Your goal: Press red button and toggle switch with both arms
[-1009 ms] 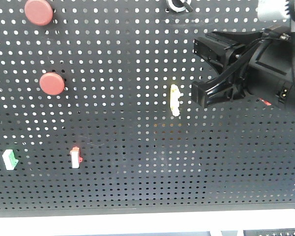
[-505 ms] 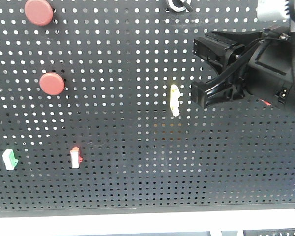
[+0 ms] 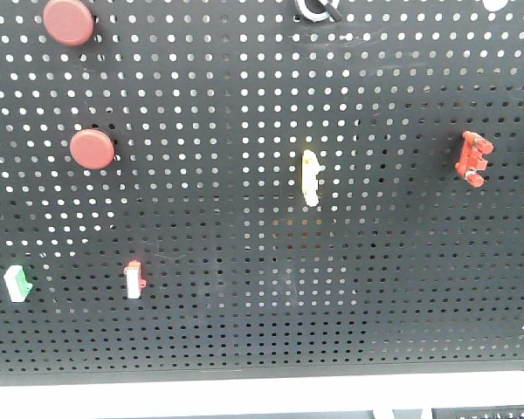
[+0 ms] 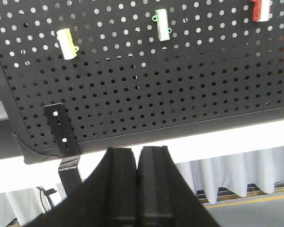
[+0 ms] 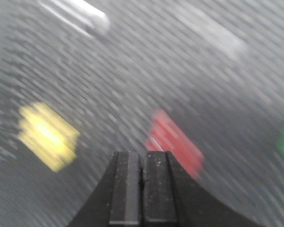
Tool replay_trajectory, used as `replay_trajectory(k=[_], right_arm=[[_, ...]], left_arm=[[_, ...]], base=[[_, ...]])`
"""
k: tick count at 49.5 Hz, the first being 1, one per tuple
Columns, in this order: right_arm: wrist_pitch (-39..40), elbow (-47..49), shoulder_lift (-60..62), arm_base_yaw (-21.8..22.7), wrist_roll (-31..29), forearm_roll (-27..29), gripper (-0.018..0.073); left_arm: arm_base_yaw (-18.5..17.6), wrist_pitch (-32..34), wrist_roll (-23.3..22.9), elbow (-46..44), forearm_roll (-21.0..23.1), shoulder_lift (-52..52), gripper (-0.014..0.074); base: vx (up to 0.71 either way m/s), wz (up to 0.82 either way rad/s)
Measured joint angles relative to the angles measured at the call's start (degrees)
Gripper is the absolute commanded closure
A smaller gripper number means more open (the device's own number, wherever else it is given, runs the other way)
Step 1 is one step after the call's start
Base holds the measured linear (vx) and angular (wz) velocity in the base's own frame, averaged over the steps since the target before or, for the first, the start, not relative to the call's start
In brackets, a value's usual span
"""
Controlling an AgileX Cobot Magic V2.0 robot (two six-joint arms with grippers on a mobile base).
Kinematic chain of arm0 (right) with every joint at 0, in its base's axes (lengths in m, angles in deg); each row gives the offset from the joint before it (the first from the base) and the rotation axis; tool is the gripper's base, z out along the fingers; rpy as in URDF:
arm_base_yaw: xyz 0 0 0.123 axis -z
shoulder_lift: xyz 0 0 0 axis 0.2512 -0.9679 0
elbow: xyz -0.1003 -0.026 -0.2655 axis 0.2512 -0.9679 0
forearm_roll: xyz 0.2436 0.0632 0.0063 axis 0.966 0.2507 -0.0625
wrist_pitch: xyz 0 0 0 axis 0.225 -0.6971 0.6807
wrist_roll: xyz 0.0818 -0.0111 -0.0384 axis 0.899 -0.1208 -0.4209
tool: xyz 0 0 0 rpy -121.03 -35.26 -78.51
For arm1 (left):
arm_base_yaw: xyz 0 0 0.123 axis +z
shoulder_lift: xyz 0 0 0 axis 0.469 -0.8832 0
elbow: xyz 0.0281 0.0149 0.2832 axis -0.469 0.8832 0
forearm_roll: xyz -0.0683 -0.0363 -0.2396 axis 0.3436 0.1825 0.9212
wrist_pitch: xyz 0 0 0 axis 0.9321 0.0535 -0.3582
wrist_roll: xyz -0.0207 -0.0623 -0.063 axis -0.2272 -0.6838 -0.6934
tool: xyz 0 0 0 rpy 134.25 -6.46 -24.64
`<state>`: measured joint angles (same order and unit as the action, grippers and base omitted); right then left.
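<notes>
The red button [image 3: 68, 21] sits high up in the left corner of the black board with holes [image 3: 244, 332]. It is round and flat. Nothing is touching it. Below it is a second red button [image 3: 93, 149] that looks a little smaller.

Out from there, the board has small switches on it. A yellow switch [image 3: 310, 177] is near the middle. A red switch [image 3: 472, 158] is far to the right. Low on the left are a green and white switch [image 3: 17, 283] and, just beside it, a red and white switch [image 3: 135, 280]. We cannot tell from here which way any of them is flipped.

No arm shows in the front view. From the left wrist camera we see the left gripper [image 4: 137, 189] with its two fingers pressed together and holding nothing. It hangs under the bottom edge of the board, well apart from the switches above it. From the right wrist camera we see the right gripper [image 5: 142, 189], also pressed together and holding nothing. That picture is very smeared. A red blur sits just past its tip and a yellow blur is off to the left, so we think it points at the board, but we cannot say how near it is.

We think the button press is not happening right now, since the button is bare. We cannot tell if the button or a switch has been pushed already. Both jobs may be left to do.
</notes>
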<state>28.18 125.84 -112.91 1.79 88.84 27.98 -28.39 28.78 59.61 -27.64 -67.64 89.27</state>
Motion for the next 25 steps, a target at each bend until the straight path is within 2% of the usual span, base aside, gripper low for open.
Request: replay_trajectory(k=[5, 8, 19, 25], right_arm=[[0.2, -11.6, 8.7, 6.6, -0.2, 2.1, 0.0559], [0.3, -17.5, 13.8, 8.2, -0.5, 2.5, 0.0559], [0.4, -34.9, 29.5, 8.7, -4.1, 3.7, 0.0559], [-0.2, -41.6, 35.8, 8.7, -7.2, 6.6, 0.0559]], left_arm=[[0.0, 0.0, 0.0, 0.0, 0.0, 0.0, 0.0594], [0.0, 0.0, 0.0, 0.0, 0.0, 0.0, 0.0594], [0.0, 0.0, 0.0, 0.0, 0.0, 0.0, 0.0594], [0.0, 0.0, 0.0, 0.0, 0.0, 0.0, 0.0594]], base=[[0.0, 0.0], [0.0, 0.0], [0.0, 0.0], [0.0, 0.0]])
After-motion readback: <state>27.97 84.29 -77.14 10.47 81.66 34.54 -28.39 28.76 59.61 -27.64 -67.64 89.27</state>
